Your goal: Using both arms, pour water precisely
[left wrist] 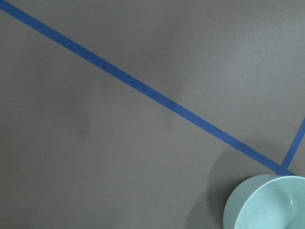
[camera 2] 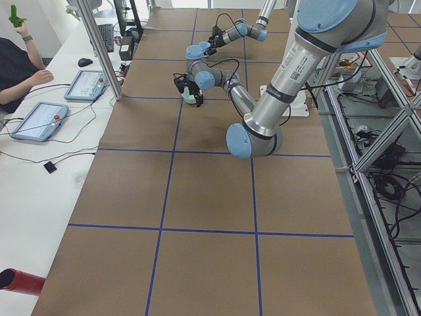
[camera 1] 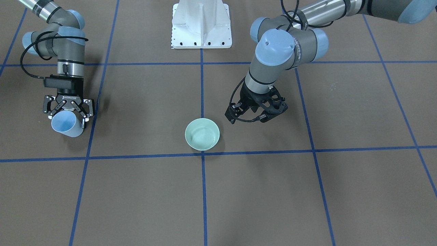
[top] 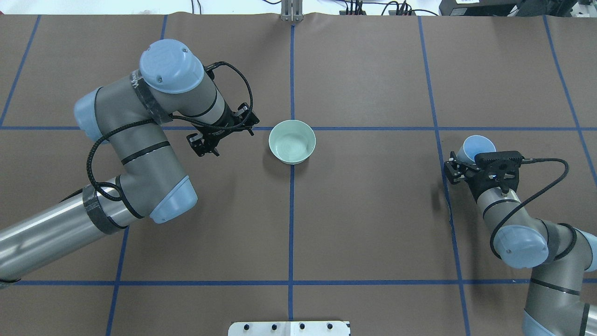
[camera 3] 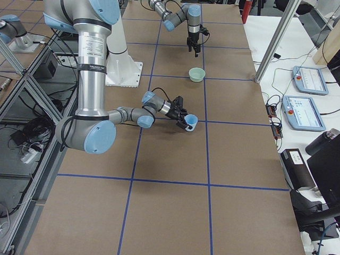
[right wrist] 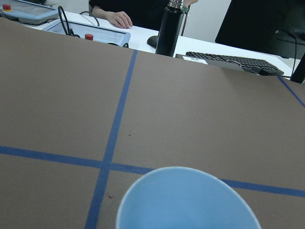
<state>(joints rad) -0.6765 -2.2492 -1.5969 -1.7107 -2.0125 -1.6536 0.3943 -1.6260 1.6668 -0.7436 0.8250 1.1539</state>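
A pale green bowl (camera 1: pixel 213 128) stands at the middle of the table, where two blue tape lines cross; it also shows in the overhead view (top: pixel 305 135) and the left wrist view (left wrist: pixel 238 210). Faint rings glint inside it; I cannot tell whether that is water. My left gripper (camera 1: pixel 254 114) points down beside the bowl, apart from it, open and empty. My right gripper (camera 1: pixel 68 118) is open around a pale blue cup (camera 1: pixel 67 126), standing roughly upright on the table, far from the bowl. No water shows in the cup (right wrist: pixel 188 200).
The white pedestal (camera 1: pixel 201 24) stands at the table's robot side. Blue tape lines grid the brown table. Beyond the far edge are a black bottle (right wrist: pixel 170 28), a keyboard (right wrist: pixel 228 59), tablets and a seated person (camera 2: pixel 16 66).
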